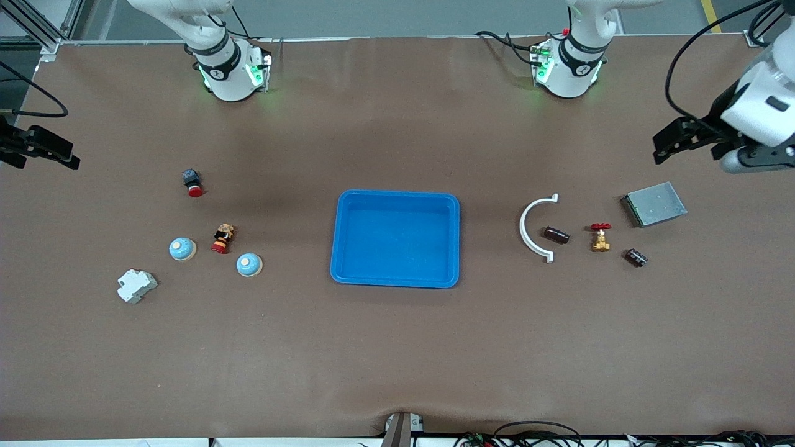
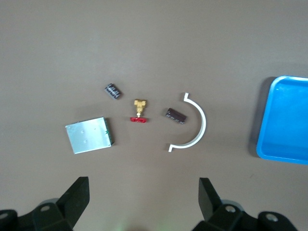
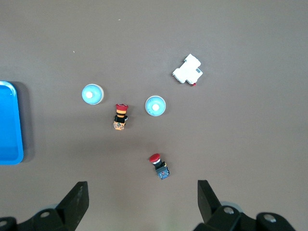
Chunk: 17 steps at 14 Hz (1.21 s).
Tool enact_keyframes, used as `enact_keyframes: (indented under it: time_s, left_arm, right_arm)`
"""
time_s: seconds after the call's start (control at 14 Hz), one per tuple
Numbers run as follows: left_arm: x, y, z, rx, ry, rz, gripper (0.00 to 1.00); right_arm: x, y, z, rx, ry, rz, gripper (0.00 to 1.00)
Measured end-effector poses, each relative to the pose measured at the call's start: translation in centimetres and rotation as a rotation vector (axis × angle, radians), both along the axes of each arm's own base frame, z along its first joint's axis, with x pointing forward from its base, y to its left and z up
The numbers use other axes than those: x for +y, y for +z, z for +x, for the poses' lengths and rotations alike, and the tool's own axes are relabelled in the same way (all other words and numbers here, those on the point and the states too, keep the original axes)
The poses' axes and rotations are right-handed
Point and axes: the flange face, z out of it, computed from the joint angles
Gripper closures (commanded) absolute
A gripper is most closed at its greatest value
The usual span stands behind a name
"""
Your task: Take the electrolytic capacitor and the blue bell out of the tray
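**Capacitors and bells lie untouched, both claws raised and spread**

Capacitors: I see one [image 1: 556, 234] inside the curve of a white arc bracket [image 1: 535, 227], another [image 1: 636, 257] nearer the front camera beside a brass valve [image 1: 600, 238]. Two blue bells [image 1: 182, 249] [image 1: 249, 265] sit toward the right arm's end, flanking a small figurine [image 1: 222, 239]. An empty blue tray [image 1: 397, 277] lies mid-surface. My left claw [image 1: 689, 141] hangs spread above the surface's edge; my right claw [image 1: 38, 149] likewise, holding nothing.
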Motion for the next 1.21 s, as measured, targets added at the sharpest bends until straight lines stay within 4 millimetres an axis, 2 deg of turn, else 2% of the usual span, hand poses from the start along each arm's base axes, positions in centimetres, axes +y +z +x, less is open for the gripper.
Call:
enact_keyframes:
  time_s: [0.14,0.5,0.86,1.21]
  left_arm:
    - [0.4,0.6,-0.5,-0.002,0.007,0.002,0.00]
    - [-0.3,0.6,-1.0,-0.025,-0.004,-0.005,0.00]
    - [-0.2,0.8,-0.9,-0.044,0.002,-0.029,0.00]
    - [0.1,2.0,-0.9,-0.070,0.007,-0.032,0.00]
  right_arm:
    - [0.0,0.0,0.0,0.000,0.000,0.000,0.00]
    - [0.0,-0.1,0.0,0.002,0.000,0.000,0.00]
    - [0.0,-0.2,-0.1,0.010,0.000,0.001,0.00]
    - [0.0,-0.2,-0.1,0.013,0.000,0.001,0.00]
